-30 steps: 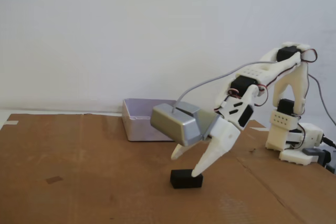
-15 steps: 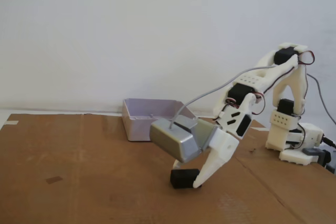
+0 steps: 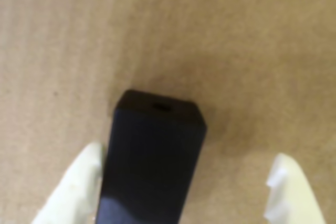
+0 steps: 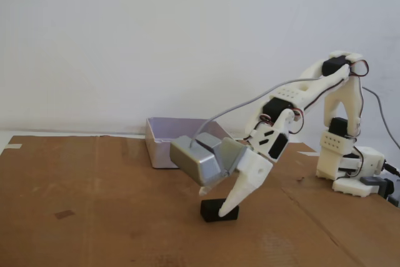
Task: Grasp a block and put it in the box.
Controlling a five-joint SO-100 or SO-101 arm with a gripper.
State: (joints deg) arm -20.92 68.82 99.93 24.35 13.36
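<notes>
In the wrist view the gripper [image 3: 184,192] stood spread apart, its two pale fingers [image 3: 73,192] flanking a black block [image 3: 152,161] that lay on the brown cardboard surface [image 3: 236,51]. The left finger appeared to touch the block's side, though the blur made that uncertain; the right finger stood well clear of it. A small hole showed in the block's far end face. Nothing was clamped.

In the fixed view the block [image 4: 219,211] rested on the cardboard [image 4: 94,217] in the foreground, with the gripper [image 4: 226,207] lowered onto it, its tips at the block. Behind, the white arm [image 4: 300,92] reached back to its base at the right. Farther off, near the wall, sat the pale box [image 4: 159,148], well apart from the block.
</notes>
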